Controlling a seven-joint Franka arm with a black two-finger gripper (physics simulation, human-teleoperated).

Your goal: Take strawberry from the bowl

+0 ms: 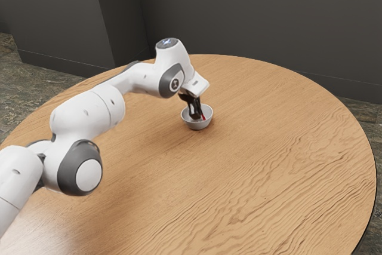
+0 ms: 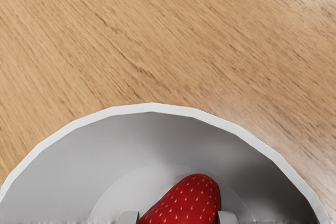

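exterior view: a small pale bowl [image 1: 191,125] stands upright on the round wooden desk [image 1: 256,165], closer to the far edge than to the near one, with bare wood all around it. the arm [image 1: 89,111] comes in from the exterior view's left, over the desk's edge on that side, rises to its wrist, then bends down over the bowl. the black pincer [image 1: 196,115] points steeply downward, slightly tilted, its lower end reaching inside the bowl's rim.

wrist view: the bowl's white rim curves around a smooth grey inside, and in it is one red strawberry [image 2: 186,203], dotted with yellowish seeds, its rounded end pointing out past the pincer. the grey fingertips [image 2: 228,217] are one on each side of the berry, both against it, so the pincer is closed as far as the fruit lets it, with a moderate gap between its fingers. the strawberry is low in the bowl, below the level of the rim.
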